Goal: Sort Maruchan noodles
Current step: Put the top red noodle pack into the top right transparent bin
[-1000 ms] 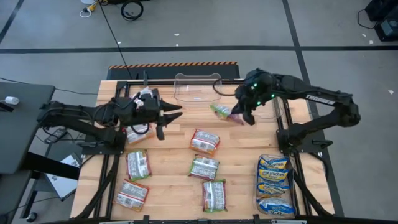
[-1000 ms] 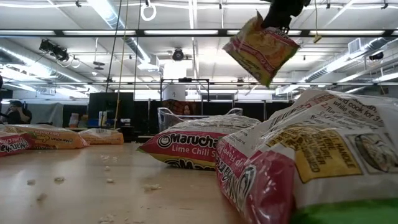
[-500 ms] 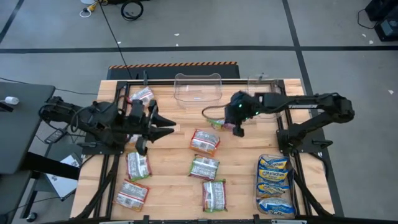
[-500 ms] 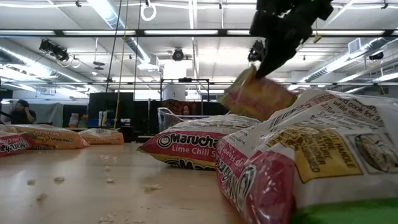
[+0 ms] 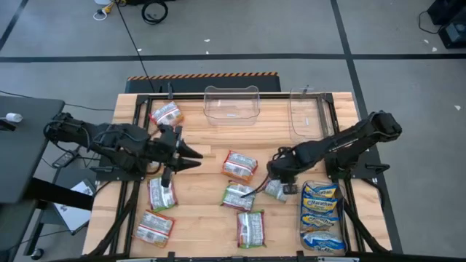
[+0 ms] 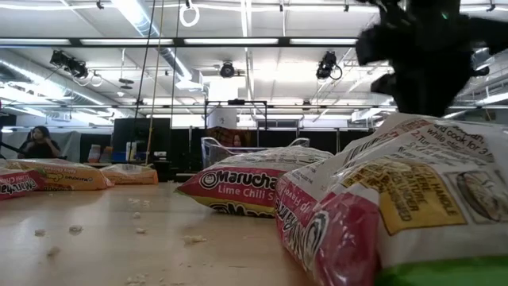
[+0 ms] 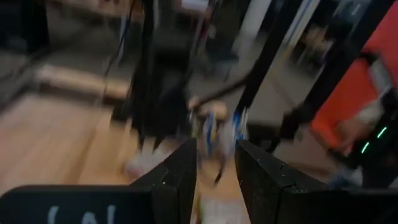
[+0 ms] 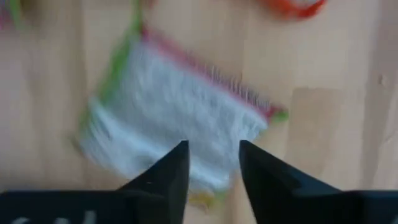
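Green-edged noodle packet point(image 8: 177, 115) lies flat on the wood just beyond the right gripper point(image 8: 211, 165), fingers parted, empty.

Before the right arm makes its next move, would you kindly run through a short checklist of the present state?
1. Right gripper low over the table, beside the blue-and-yellow stack: ok.
2. Right fingers apart, nothing between them: ok.
3. Green-and-white packet lying on the wood just ahead of them: ok.
4. Clear bins at the far edge hold no packets: ok.
5. Left gripper away from the right arm: ok.
6. Left gripper holding anything: no.
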### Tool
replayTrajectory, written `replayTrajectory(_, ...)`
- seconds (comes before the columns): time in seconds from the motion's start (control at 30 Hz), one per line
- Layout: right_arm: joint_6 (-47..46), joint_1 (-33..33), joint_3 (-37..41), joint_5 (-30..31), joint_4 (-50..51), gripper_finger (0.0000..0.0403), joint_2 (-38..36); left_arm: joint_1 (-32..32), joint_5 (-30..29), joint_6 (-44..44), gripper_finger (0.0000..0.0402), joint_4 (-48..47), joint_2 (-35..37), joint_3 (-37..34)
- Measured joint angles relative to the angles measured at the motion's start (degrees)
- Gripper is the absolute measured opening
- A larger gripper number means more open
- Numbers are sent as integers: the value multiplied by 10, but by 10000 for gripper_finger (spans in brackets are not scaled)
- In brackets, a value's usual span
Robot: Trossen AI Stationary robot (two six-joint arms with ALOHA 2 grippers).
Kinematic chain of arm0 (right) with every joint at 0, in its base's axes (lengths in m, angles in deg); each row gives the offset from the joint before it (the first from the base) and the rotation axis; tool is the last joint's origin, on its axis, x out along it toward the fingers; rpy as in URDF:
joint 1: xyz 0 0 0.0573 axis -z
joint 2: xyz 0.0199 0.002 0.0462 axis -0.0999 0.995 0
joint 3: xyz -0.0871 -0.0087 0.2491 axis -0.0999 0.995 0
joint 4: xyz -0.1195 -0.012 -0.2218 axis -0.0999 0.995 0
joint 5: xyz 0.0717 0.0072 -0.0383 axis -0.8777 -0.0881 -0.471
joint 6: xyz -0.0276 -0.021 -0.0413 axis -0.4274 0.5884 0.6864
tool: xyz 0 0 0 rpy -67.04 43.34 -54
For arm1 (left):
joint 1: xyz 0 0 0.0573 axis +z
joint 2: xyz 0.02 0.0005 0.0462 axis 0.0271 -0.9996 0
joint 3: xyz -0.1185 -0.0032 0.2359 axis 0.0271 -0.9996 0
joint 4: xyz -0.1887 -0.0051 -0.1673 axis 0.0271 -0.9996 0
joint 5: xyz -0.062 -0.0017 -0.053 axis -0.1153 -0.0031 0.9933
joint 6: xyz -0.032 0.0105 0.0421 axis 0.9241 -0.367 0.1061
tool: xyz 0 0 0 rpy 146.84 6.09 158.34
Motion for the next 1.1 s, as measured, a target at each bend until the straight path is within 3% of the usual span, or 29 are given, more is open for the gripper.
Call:
replayTrajectory(0.13, -322, -12, -40, 35, -41, 179, 11, 1, 12, 14, 114, -84, 15, 0)
replayTrajectory(0.27, -651, -5, -83, 10, -27, 184, 68, 0, 13, 13, 114, -130, 43, -1)
replayTrajectory(0.37, -772, 4, -121, -17, -18, 184, 123, 0, 13, 5, 114, -147, 60, -1)
replayTrajectory(0.47, -836, 9, -158, -23, 70, 184, 177, -2, 13, -15, 114, -161, 70, -1)
replayTrajectory(0.6, -825, 29, -199, -32, 172, 185, 228, -19, 13, -17, 114, -175, 75, -1)
replayTrajectory(0.73, -748, 59, -203, -52, 131, 185, 266, -44, 13, -19, 114, -186, 75, -1)
replayTrajectory(0.8, -683, 74, -203, -52, 77, 185, 281, -55, 13, -15, 114, -192, 75, -1)
replayTrajectory(0.87, -559, 91, -203, -56, 1, 185, 293, -67, 13, -9, 114, -198, 75, -1)
replayTrajectory(0.97, -407, 109, -214, -109, -94, 185, 297, -85, 13, -1, 114, -200, 75, -1)
replayTrajectory(1.1, -335, 98, -278, -92, 7, 185, 297, -102, 2, 3, 114, -200, 74, -1)
